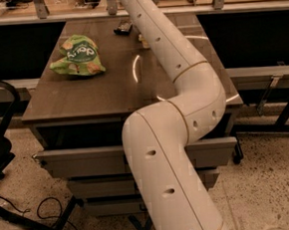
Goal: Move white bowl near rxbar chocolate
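The rxbar chocolate (123, 27) is a small flat dark wrapper lying at the far side of the brown table (93, 96), just left of my arm. My white arm (182, 84) rises from the bottom, bends over the table's right half and runs out past the top edge. The gripper is largely hidden behind the arm. The white bowl does not show; it is hidden or out of view. A thin pale arc (134, 70) shows on the tabletop beside the arm; I cannot tell what it is.
A green snack bag (78, 56) lies on the table's left part. A small pale item (142, 38) sits against the arm near the far edge. A black chair (2, 143) stands at the left. Drawers (78, 162) front the table. A counter rail runs behind.
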`<action>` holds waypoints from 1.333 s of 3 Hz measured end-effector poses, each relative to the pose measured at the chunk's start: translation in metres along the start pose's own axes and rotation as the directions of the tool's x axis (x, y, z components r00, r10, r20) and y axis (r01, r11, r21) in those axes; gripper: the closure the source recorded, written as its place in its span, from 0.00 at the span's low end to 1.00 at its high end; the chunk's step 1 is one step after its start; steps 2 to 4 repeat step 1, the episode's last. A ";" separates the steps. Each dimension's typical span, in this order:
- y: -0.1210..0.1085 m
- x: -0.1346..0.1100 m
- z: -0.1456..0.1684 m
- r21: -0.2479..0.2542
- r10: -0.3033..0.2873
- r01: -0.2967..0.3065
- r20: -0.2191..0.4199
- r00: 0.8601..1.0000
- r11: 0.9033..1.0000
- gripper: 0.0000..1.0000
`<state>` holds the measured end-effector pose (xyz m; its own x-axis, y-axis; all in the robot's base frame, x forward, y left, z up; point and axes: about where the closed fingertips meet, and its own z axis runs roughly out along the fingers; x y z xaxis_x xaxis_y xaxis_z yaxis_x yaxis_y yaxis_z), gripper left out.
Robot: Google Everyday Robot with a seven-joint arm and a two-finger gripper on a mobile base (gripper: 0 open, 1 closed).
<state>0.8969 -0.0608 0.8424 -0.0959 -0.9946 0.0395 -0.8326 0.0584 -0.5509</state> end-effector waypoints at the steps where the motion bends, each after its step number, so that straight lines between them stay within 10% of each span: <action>1: -0.002 0.000 -0.002 0.000 0.000 0.000 0.000 1.000 1.000 0.00; 4: -0.002 0.000 -0.002 0.000 0.000 0.000 0.000 1.000 1.000 0.00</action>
